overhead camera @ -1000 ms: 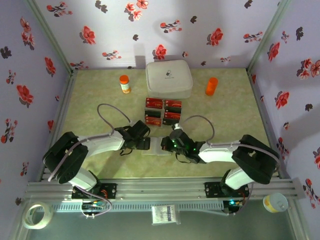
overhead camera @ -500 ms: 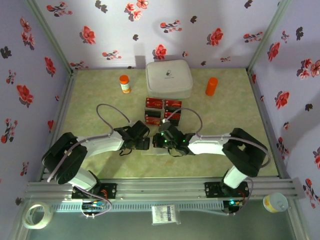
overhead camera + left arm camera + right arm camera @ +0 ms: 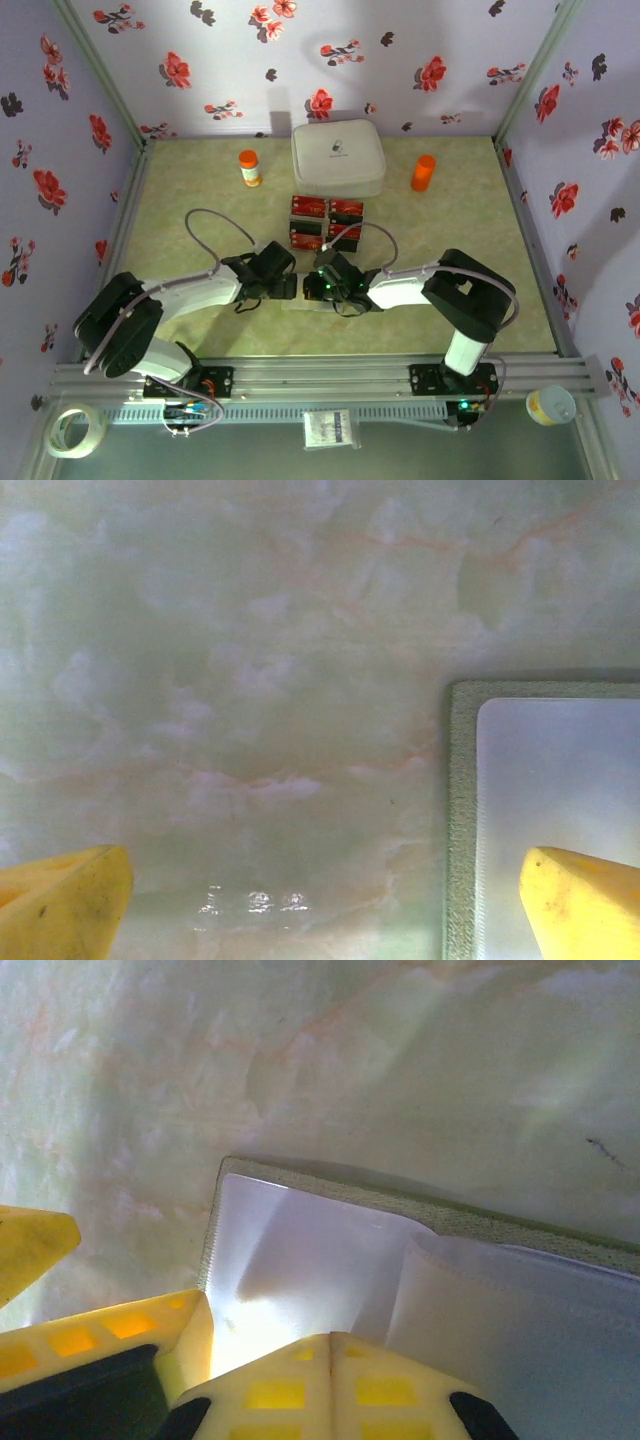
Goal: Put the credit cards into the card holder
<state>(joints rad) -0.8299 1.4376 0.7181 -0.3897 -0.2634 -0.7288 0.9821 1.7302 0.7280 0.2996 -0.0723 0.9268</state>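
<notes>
The card holder [image 3: 308, 299] lies open on the table between both grippers, showing its pale grey inside [image 3: 320, 1250] and olive-green rim [image 3: 462, 810]. My left gripper [image 3: 320, 910] is wide open and low over the table. One of its yellow fingers [image 3: 585, 905] is above the holder's left part, the other [image 3: 60, 900] over bare table. My right gripper [image 3: 330, 1375] is nearly shut, most likely on something thin, its tips right at the holder's pale inside beside a pocket flap [image 3: 520, 1310]. The credit cards [image 3: 326, 222], red and dark, lie in a block just behind the grippers.
A large white rounded case [image 3: 338, 157] stands behind the cards. To its left is a small bottle with an orange cap [image 3: 249, 167], to its right an orange bottle [image 3: 424, 172]. Flowered walls close in the table on three sides.
My right gripper has swung left across the holder towards the left gripper, staying nearly shut. The left arm has shifted slightly and its jaws stay open.
</notes>
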